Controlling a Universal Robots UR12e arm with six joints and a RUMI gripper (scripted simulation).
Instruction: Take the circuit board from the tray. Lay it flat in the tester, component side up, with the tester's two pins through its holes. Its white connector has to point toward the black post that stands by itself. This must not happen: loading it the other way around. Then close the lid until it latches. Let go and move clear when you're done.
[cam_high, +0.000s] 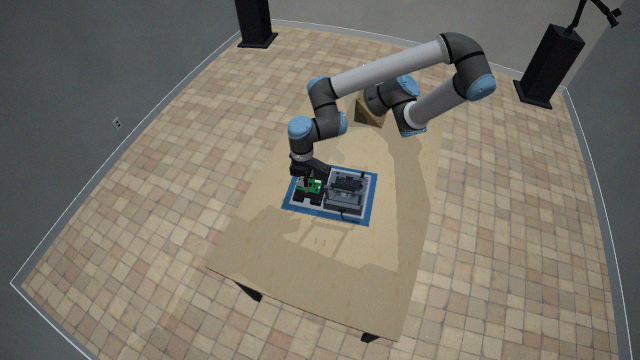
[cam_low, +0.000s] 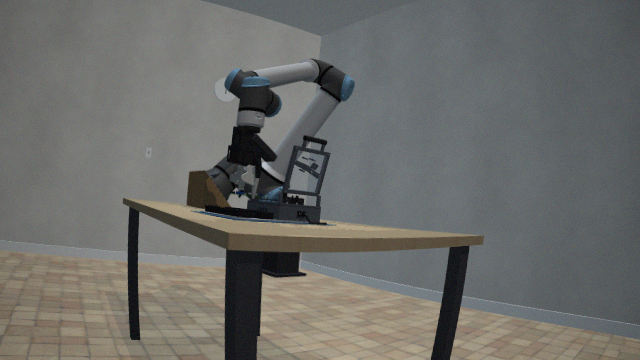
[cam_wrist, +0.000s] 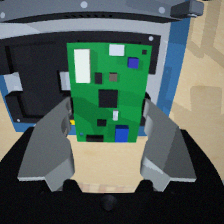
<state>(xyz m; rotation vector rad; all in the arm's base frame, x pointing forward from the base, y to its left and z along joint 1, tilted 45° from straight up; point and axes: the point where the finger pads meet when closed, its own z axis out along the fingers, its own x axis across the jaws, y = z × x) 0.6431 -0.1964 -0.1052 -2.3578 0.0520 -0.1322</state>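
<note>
My gripper (cam_wrist: 107, 99) (cam_high: 311, 192) is shut on the green circuit board (cam_wrist: 107, 92) (cam_high: 314, 186), gripping its two long edges. The board shows its component side, with the long white connector (cam_wrist: 82, 66) at its far left corner. It hangs a little above the black tray (cam_wrist: 35, 95) (cam_high: 301, 199) (cam_low: 230, 210). The grey tester (cam_high: 345, 195) (cam_low: 292, 210) stands right of the tray. Its clear lid (cam_low: 306, 172) stands open and upright. The tester's pins and the lone black post are too small to make out.
Tray and tester sit on a blue mat (cam_high: 369, 210) (cam_wrist: 175, 70) on a wooden table (cam_high: 320, 265) (cam_low: 310, 235). A brown wedge block (cam_high: 367, 116) (cam_low: 200, 190) stands at the arm's base. Black pillars (cam_high: 255, 22) (cam_high: 547, 65) stand on the floor beyond.
</note>
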